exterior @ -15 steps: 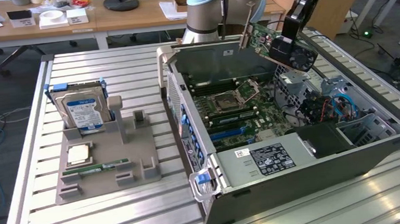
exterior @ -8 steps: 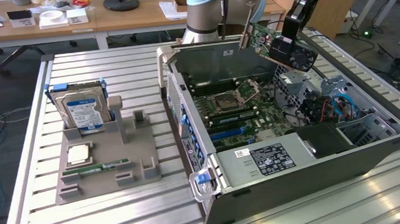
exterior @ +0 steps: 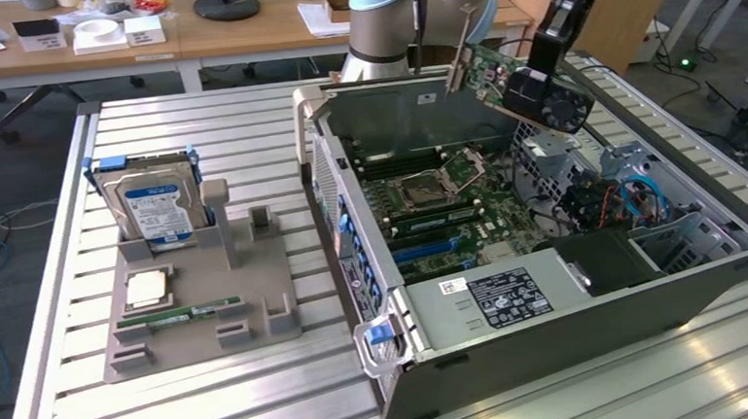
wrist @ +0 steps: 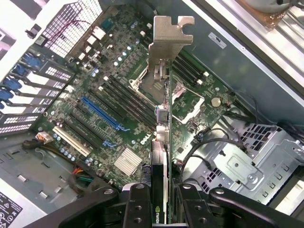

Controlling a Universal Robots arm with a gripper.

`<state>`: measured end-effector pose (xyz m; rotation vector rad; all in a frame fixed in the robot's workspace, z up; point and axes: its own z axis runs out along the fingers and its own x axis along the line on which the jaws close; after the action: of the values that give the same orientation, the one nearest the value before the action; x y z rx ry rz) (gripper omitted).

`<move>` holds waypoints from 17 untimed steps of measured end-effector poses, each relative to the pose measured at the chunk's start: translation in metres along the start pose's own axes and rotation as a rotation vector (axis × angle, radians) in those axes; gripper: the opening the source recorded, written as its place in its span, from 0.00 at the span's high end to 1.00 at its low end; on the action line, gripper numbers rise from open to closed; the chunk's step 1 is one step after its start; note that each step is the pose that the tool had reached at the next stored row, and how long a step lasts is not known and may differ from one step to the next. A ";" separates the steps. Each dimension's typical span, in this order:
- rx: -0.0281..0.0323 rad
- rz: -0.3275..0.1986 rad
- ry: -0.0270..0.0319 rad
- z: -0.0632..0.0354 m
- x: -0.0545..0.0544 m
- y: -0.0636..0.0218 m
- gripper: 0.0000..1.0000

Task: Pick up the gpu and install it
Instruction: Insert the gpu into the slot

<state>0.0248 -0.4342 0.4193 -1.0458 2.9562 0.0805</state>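
The gpu point(exterior: 512, 82) hangs in the air above the open computer case point(exterior: 538, 336), tilted, green board and dark cooler showing, silver bracket toward the back. My gripper point(exterior: 550, 62) is shut on its end. In the wrist view the gpu point(wrist: 161, 142) runs edge-on away from the camera, its silver bracket point(wrist: 168, 35) at the far end, and my gripper point(wrist: 160, 209) clamps it between the two black fingers point(wrist: 137, 204). Below it lies the motherboard point(wrist: 123, 109) with a blue expansion slot point(wrist: 102, 114).
A grey holder point(exterior: 198, 308) on the slatted table at the exterior view's left carries a hard drive point(exterior: 152, 204), a CPU point(exterior: 145, 287) and a RAM stick point(exterior: 179, 314). Inside the case sit a grey power supply point(exterior: 510, 299) and a drive cage point(wrist: 242, 161) with cables.
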 end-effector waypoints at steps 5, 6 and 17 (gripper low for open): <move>-0.0011 -0.050 0.0023 0.0000 0.000 0.0000 0.74; -0.0014 -0.062 0.0029 0.0000 0.000 0.0000 0.74; -0.0046 -0.213 0.0099 0.0001 0.000 0.0000 0.74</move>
<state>0.0248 -0.4342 0.4192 -1.3566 2.8331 0.0810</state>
